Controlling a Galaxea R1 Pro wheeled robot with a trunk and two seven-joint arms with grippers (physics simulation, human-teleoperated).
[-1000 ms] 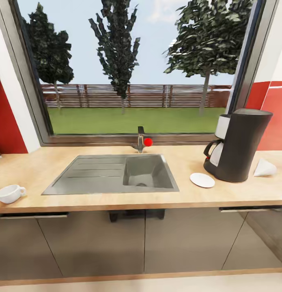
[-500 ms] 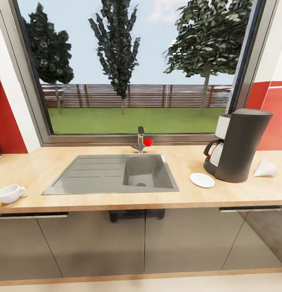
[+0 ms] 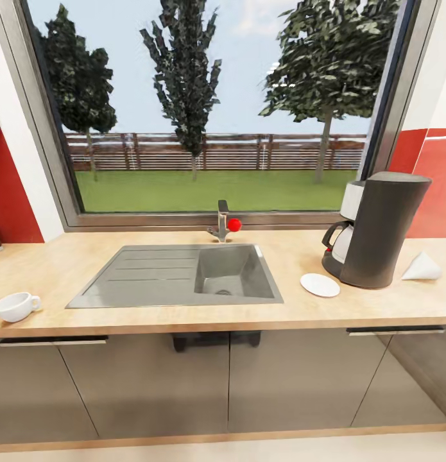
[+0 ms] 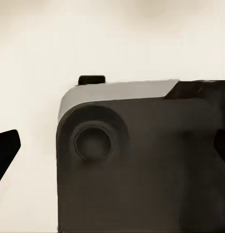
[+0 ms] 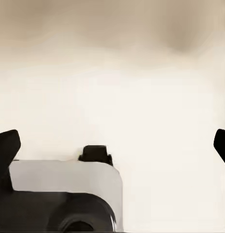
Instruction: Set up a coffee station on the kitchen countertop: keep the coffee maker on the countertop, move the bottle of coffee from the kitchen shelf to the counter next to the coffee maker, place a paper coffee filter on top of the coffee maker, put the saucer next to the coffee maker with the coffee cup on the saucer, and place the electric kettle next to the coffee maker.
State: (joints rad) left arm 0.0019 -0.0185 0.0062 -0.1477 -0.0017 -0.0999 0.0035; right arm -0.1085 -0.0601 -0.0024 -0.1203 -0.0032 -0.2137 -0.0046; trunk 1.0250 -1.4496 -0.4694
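Two placements look done on the light tan wood-grain countertop (image 3: 152, 321), tall dark grey coffee maker (image 3: 380, 231) at three o'clock with flat white saucer (image 3: 319, 285) beside it; white cup (image 3: 15, 306) sits at nine o'clock, white paper filter cone (image 3: 420, 267) unplaced, both grippers' fingers apart.

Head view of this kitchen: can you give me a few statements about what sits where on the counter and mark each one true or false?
1. The coffee cup sits on the saucer. False: the cup stands far off, across the sink, on the kitchen countertop.
2. The saucer lies beside the coffee maker. True.
3. The paper coffee filter rests on top of the coffee maker. False: it lies on the countertop beside the machine.
4. The tap has a red knob. True.
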